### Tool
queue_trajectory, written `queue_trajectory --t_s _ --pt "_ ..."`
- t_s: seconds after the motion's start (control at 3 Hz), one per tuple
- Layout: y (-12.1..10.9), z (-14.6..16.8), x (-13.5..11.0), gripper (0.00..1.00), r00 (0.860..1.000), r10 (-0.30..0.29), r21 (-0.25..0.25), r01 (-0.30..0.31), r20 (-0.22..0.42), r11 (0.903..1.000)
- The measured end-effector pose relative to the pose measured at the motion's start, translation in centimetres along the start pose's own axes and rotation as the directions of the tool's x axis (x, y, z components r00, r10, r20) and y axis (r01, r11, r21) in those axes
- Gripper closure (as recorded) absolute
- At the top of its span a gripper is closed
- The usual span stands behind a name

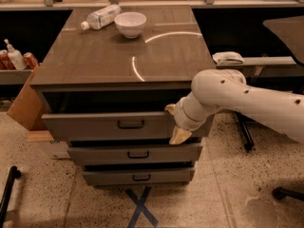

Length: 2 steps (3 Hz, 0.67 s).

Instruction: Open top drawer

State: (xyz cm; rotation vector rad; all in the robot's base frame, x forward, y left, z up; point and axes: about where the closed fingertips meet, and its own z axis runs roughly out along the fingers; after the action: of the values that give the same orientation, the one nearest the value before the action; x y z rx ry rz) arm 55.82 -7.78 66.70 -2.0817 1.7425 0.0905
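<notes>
A red can (31,59) and a white pump bottle (14,56) stand on a low shelf at 9 o'clock, with a cardboard box (24,103) leaning beside the cabinet (118,82) just below them. On the cabinet's brown surface, a clear plastic bottle (102,16) lies on its side at 11 o'clock. A white bowl (130,23) stands upright just to the right of it, near but not touching.

The top drawer (95,126) sits directly under that surface at the middle of the view. Its flat front juts out past the two drawers below, and a dark gap shows above its upper edge. Its black bar handle (131,124) is at the centre of the front, with nothing holding it. The middle drawer (109,154) and the bottom drawer (109,176) lie beneath, and a blue tape cross (141,207) marks the floor at 6 o'clock.

The pincer (175,123) is against the right part of the top drawer's front, well to the right of the handle. It is apart. The white arm (247,99) reaches in from 3 o'clock. A white object (228,57) rests on a ledge at 2 o'clock.
</notes>
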Motion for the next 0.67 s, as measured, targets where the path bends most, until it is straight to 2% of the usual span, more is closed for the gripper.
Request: queue_trajectory --t_s 0.67 --pt "2.5 -4.1 -0.8 0.89 0.999 -0.022 0.059 0.02 0.045 0.9981"
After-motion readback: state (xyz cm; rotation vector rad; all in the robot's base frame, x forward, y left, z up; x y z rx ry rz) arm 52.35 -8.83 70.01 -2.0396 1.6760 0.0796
